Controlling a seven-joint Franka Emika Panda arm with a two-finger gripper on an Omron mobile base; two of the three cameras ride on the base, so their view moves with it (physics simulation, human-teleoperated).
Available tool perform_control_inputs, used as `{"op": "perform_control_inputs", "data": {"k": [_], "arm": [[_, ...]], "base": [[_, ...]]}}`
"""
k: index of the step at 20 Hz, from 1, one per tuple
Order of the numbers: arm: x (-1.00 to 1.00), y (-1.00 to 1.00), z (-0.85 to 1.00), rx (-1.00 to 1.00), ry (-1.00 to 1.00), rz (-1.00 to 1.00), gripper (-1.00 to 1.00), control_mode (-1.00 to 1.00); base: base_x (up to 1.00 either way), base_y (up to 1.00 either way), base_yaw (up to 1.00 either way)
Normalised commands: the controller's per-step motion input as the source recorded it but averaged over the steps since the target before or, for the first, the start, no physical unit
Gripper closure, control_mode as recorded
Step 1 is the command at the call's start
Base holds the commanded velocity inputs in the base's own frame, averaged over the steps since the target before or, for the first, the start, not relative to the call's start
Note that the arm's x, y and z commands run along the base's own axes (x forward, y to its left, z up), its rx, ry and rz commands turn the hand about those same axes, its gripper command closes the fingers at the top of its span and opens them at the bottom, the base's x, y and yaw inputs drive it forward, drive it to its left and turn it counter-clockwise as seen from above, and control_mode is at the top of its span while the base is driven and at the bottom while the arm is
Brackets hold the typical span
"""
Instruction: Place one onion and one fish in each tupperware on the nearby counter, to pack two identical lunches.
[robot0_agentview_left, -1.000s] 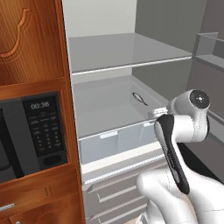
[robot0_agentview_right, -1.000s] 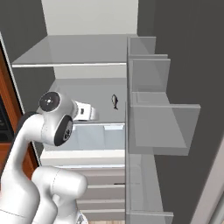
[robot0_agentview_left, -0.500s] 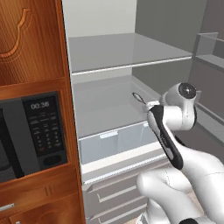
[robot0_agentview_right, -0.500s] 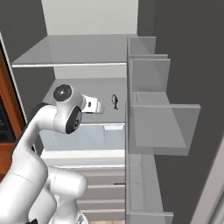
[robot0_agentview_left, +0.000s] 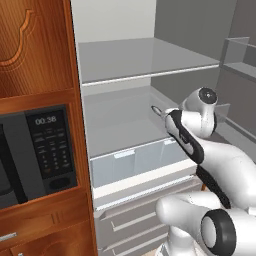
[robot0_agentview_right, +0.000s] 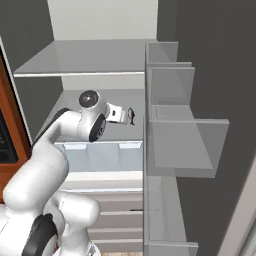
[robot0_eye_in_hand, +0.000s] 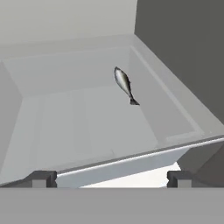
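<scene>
A thin dark grey fish lies on a pale grey fridge shelf, near its right wall and toward the back. The same fish shows just beyond my hand in the left base view, and in the right base view the fish lies just right of the hand. My gripper hangs at the shelf's front edge, open, with nothing between its fingers, a short way in front of the fish. The gripper points into the fridge. The onions, the tupperware and the counter are out of view.
An upper fridge shelf hangs over the working shelf. Clear door bins stand to the right. A translucent drawer front sits below the shelf. A microwave in a wooden cabinet stands to the left.
The arm has stretched forward into the fridge, bringing the hand closer to the fish. The jaws have stayed open and the fish has not moved.
</scene>
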Motion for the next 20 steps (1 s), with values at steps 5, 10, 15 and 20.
{"op": "perform_control_inputs", "data": {"k": [5, 10, 15, 20], "arm": [[0.56, -0.15, -0.19, 0.02, 0.00, 0.00, -1.00, -1.00], [0.53, -0.05, -0.19, 0.01, 0.00, 0.00, -1.00, -1.00], [0.41, -0.10, -0.15, 0.00, 0.00, 0.04, -1.00, -1.00], [0.35, -0.23, -0.12, 0.01, 0.03, 0.07, -1.00, -1.00]], "base": [[0.00, 0.00, 0.00], [0.00, 0.00, 0.00], [0.00, 0.00, 0.00], [0.00, 0.00, 0.00]]}}
